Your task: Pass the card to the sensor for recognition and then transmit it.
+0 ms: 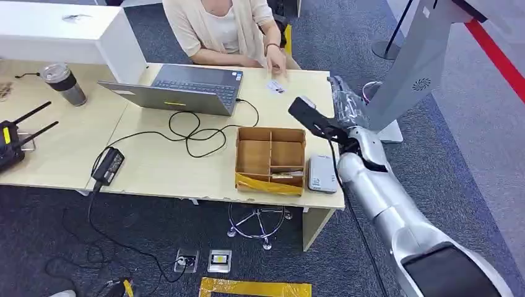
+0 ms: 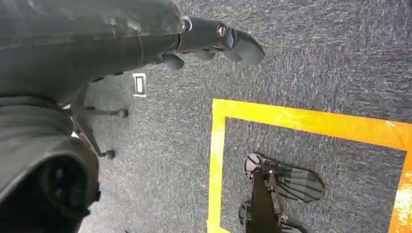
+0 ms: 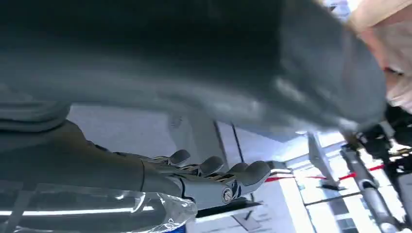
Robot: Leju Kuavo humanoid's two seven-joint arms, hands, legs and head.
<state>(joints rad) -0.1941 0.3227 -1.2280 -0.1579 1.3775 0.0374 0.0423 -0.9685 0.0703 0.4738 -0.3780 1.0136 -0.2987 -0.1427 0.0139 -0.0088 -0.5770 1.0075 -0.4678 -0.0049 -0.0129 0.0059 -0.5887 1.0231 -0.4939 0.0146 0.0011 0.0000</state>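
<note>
Light wood desk (image 1: 161, 167) on dark grey carpet (image 1: 74, 223) with yellow floor tape (image 1: 254, 288), white counter (image 1: 56, 28) behind, chair base (image 1: 257, 224) beneath, red stripe (image 1: 498, 59) at right.

Card (image 1: 276, 86) print too small; person (image 1: 223, 28) cropped above.

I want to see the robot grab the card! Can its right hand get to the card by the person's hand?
Probably yes. The right hand is raised over the table's right end, and the card lies flat just beyond it with bare tabletop between. The person's hand hovers close, though, and could get in the way.
</note>
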